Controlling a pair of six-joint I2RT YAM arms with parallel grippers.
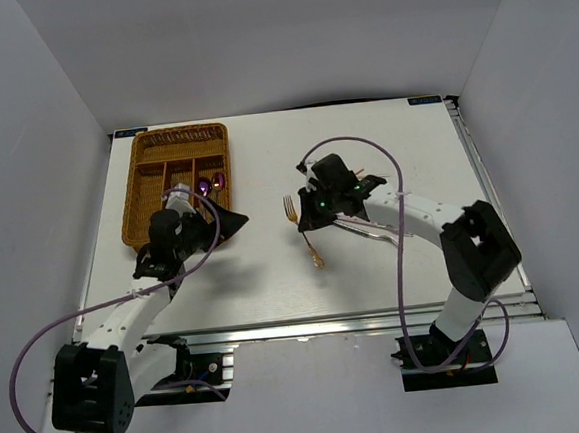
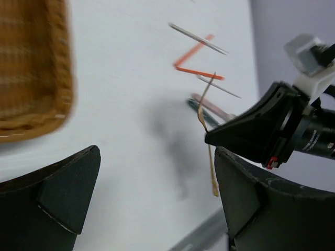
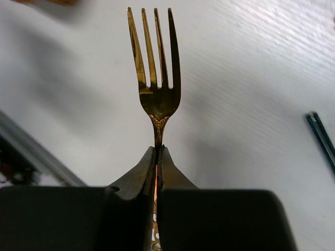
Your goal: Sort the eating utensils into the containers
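Table point(image 1: 375, 280) – white, walled in on three sides by pale panels.

Wicker tray point(image 1: 178, 133) – brown, woven, at the far left of the table. In the left wrist view its corner point(image 2: 31, 68) shows blurred. One crosswise slot at the far end, three long slots below it. Two purple spoons point(image 1: 212, 183) lie in it, in the right-hand long slot as far as the top view shows.

Left arm point(image 1: 126, 310) reaches up along the tray's near right corner. Left gripper point(image 2: 157, 178) hangs over bare table just beside the tray, fingers spread wide with nothing between them.

Right arm point(image 1: 473, 252) bends in from the right toward the table's middle. Right gripper point(image 3: 157, 157) has its fingertips pressed together on the neck of the gold fork point(image 3: 156, 94), just under the tines. Four tines stick out past the tips. In the top view the fork point(image 1: 291, 209) sits mid-table, well apart from the tray, handle trailing toward the near edge. In the left wrist view it point(image 2: 212, 172) looks lifted clear of the surface, its shadow to one side.

Loose pieces beyond the right gripper:
- red chopsticks point(image 2: 196, 52), crossed at an angle
- thin silver sticks point(image 2: 199, 37) beside them
- a dark slim piece point(image 3: 322, 136), too blurred to name
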